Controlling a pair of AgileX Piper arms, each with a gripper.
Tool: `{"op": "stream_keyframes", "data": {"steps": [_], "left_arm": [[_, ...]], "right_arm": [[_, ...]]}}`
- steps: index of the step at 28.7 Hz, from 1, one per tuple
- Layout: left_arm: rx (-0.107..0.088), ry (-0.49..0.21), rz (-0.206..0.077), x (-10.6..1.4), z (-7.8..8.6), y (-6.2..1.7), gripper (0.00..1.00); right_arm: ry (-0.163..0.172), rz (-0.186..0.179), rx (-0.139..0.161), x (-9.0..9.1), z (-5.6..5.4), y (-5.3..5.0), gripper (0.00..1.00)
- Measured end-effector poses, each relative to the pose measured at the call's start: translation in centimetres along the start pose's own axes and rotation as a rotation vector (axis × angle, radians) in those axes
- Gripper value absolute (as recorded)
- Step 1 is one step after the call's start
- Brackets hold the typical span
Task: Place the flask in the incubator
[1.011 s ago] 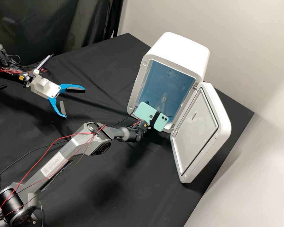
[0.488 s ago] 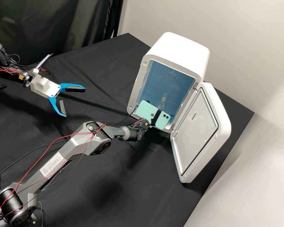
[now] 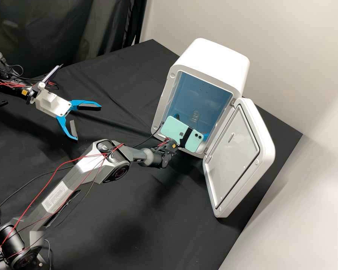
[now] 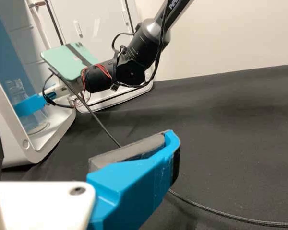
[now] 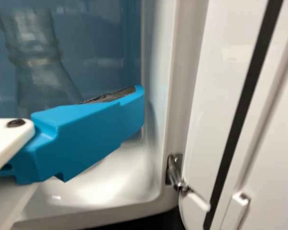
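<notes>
You're keeping right gripper inside incubator, door hanging open. Flask is standing upright on incubator floor, just beside gripper; cannot tell if gripped. Left gripper is hovering over worktop, fingers sitting wide apart.

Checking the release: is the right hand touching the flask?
Cannot tell. In the left wrist view the right hand crosses in front of the flask inside the incubator; neither contact nor gap shows plainly.
</notes>
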Motion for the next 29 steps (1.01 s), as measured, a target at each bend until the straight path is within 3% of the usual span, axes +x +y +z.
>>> {"op": "stream_keyframes", "data": {"steps": [5, 14, 25, 29], "left_arm": [[0.0, 0.0, 0.0, 0.0, 0.0, 0.0, 1.0], [0.0, 0.0, 0.0, 0.0, 0.0, 0.0, 1.0], [0.0, -0.007, 0.0, 0.0, 0.2, -0.01, 1.0], [0.001, -0.009, 0.0, 0.0, 0.3, -0.01, 1.0]], "right_arm": [[-0.012, -0.014, -0.012, -0.7, 0.1, -0.3, 1.0], [-0.012, -0.013, -0.007, -1.8, 0.1, -0.4, 1.0], [0.009, 0.005, 0.004, -3.4, 0.0, -0.7, 1.0], [0.031, 0.035, 0.005, -4.6, -0.3, -0.1, 1.0]]}}
